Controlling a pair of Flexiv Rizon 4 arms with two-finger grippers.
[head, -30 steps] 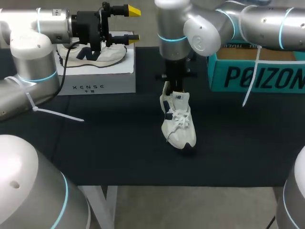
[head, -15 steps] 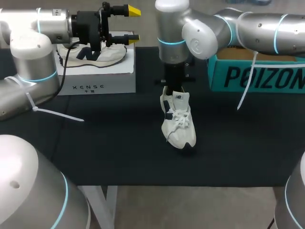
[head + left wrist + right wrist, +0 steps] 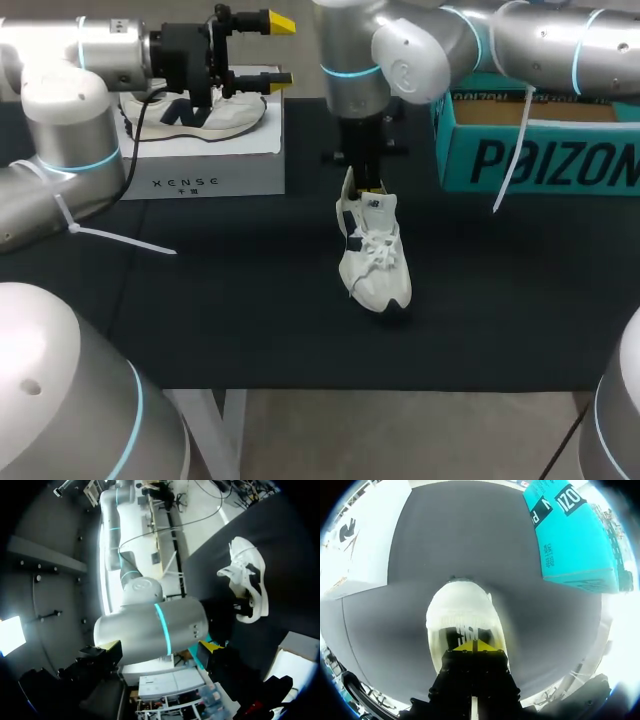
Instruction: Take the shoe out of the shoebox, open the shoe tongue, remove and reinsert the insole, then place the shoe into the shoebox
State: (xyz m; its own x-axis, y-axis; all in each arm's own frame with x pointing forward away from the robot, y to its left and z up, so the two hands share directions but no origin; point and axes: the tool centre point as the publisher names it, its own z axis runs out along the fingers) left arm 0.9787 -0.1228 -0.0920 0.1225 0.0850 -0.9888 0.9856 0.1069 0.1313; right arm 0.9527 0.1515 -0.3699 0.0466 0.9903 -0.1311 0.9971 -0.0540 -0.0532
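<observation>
Shoe is pinched at heel end by right end effector; left end effector is held wide, well apart from shoe.

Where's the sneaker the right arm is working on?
Head view: the sneaker lies on the black table, between the white box on the left and the teal shoebox on the right, with the right gripper at its heel end.

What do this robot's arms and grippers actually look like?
The left arm and right arm are thick silver-grey tubes with rounded joints, ringed by glowing cyan bands. White zip ties hang from both. The left gripper and right gripper are black with bright yellow fingertips; a black cable leads to the left one.
</observation>
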